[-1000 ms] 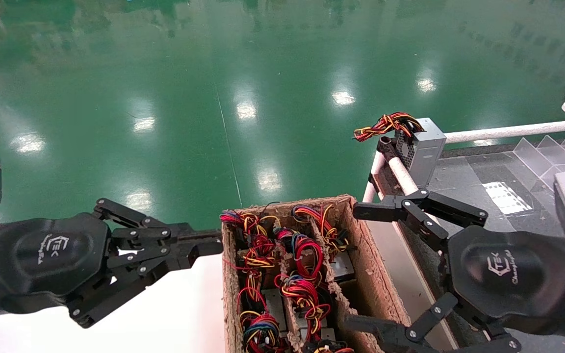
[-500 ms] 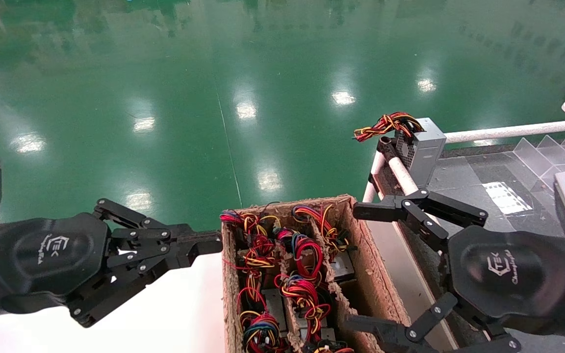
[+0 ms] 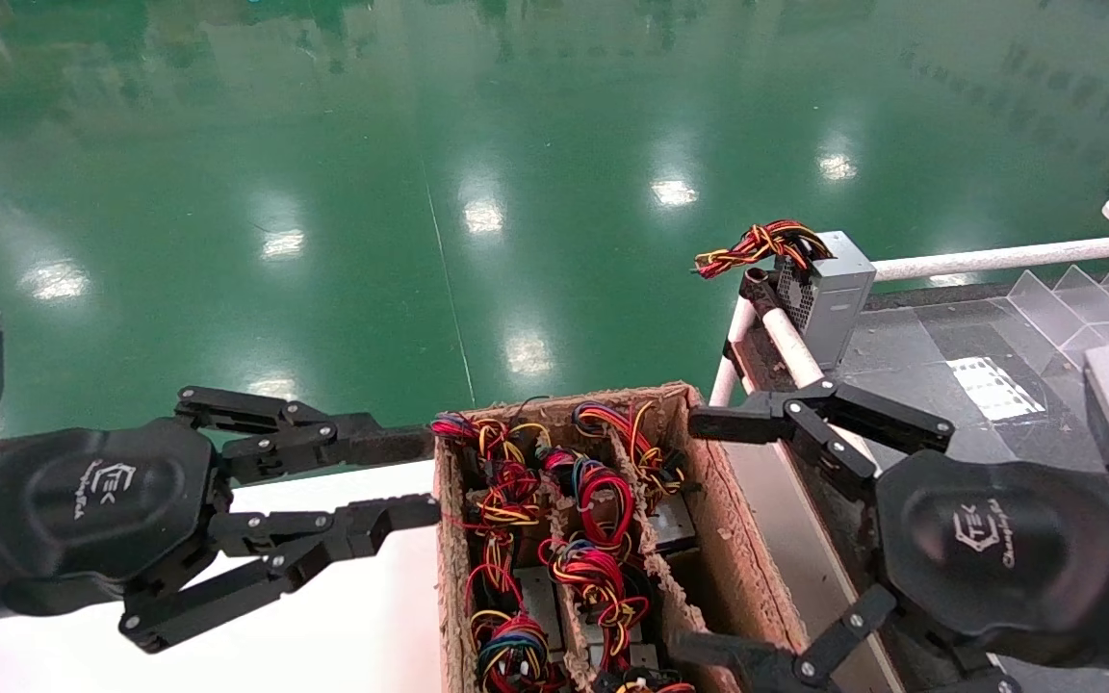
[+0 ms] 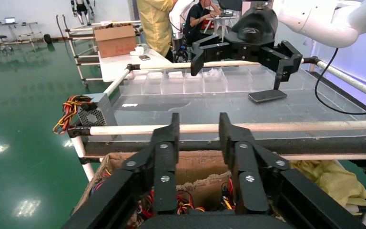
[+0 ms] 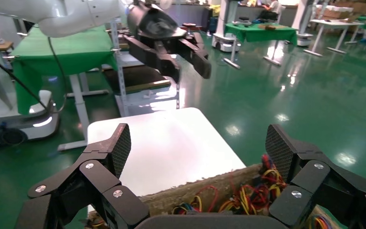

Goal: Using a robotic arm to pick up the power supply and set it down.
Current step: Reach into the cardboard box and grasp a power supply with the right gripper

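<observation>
Several power supplies point(image 3: 678, 525), small grey boxes topped with looped red, yellow and orange wires point(image 3: 603, 491), stand in the compartments of a brown cardboard box point(image 3: 728, 520). My left gripper point(image 3: 415, 476) hovers just left of the box over the white table, slightly open, with nothing between its fingers. In the left wrist view the left gripper point(image 4: 199, 138) points across the box's rim point(image 4: 190, 167). My right gripper point(image 3: 699, 534) is open wide at the box's right wall, holding nothing. The right wrist view shows the right gripper point(image 5: 200, 152) above the wires point(image 5: 248, 200).
Another grey box point(image 3: 829, 289) with wires jutting sideways stands at the corner of a railed dark table point(image 3: 911, 356), also visible as the grey box point(image 4: 97, 110). A white table point(image 3: 352, 616) lies left of the cardboard box. Green floor lies beyond.
My left gripper has opened slightly. The right gripper has barely shifted. The wires and boxes have not moved.
</observation>
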Tool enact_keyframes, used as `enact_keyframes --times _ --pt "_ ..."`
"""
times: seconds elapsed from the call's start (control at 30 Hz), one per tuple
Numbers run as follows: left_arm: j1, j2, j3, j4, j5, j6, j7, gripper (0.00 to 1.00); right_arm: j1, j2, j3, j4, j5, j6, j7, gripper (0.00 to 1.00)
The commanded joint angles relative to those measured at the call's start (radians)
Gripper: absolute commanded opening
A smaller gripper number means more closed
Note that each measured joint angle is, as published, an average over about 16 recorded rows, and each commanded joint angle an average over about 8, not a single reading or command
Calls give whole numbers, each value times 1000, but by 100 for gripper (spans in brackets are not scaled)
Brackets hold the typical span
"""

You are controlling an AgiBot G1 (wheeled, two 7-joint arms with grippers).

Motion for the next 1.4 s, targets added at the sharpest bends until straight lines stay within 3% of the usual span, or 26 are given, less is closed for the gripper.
enact_keyframes --times 0.03,0.43,0.63,0.93,1.3,1.33,1.4 --pt "0 0 0 0 0 0 0 100 0 0 -2 -4 -8 7 1 100" --pt "0 0 0 0 0 0 0 100 21 -37 -43 -9 -97 79 27 100" --pt "0 0 0 0 0 0 0 100 76 -106 -114 -64 -234 164 93 100" --pt "0 0 0 0 0 0 0 100 236 -286 -249 -318 -463 261 206 100" --pt "0 0 0 0 0 0 0 100 355 -441 -299 -665 -515 238 191 100" --pt "0 0 0 0 0 0 0 100 361 -448 -299 -688 -513 235 183 99" --pt "0 0 0 0 0 0 0 100 371 -460 -297 -735 -508 226 168 74"
